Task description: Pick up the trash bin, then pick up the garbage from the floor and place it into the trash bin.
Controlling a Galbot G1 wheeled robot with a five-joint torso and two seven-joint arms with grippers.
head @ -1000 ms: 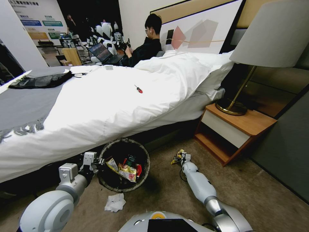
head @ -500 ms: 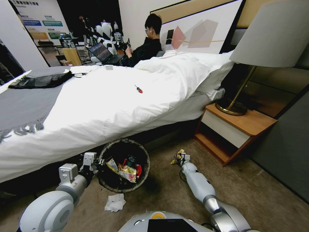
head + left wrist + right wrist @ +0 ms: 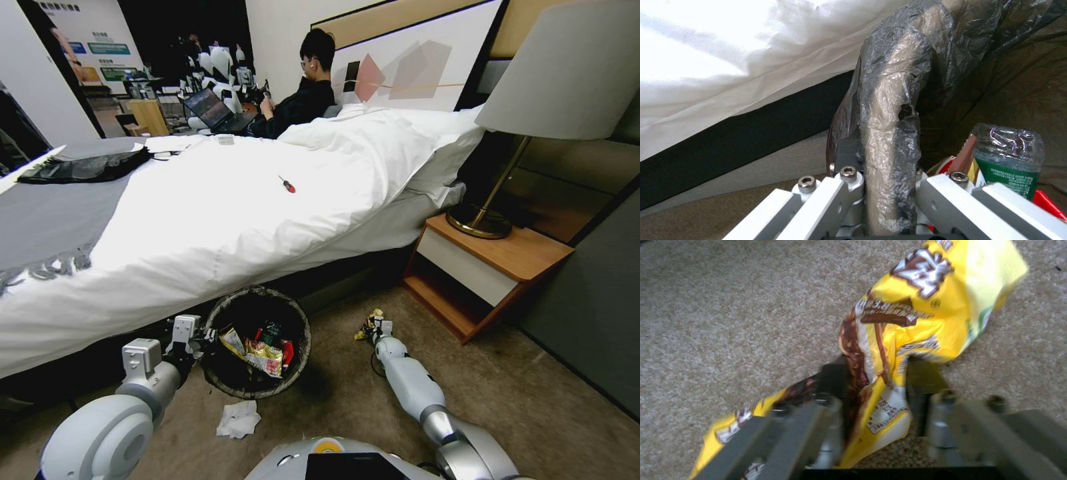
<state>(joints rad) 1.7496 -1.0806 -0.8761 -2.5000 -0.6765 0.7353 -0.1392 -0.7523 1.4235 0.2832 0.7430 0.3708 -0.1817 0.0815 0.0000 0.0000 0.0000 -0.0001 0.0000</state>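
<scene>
— Where's the trash bin (image 3: 257,343)?
— Lower centre; the left gripper (image 3: 882,186) is clamped on its rim.
— And the right gripper (image 3: 876,386)?
— Pinching a yellow wrapper (image 3: 925,303) over the carpet (image 3: 729,306), right of the bin.

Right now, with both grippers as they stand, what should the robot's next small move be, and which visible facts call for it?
Probably lift the right gripper off the carpet and carry it toward the trash bin. Its fingers have pinched the yellow snack wrapper, crumpled between them. The left gripper clamps the bin's bag-covered rim, holding it ready beside the bed, and a white tissue lies on the floor for afterwards.
</scene>
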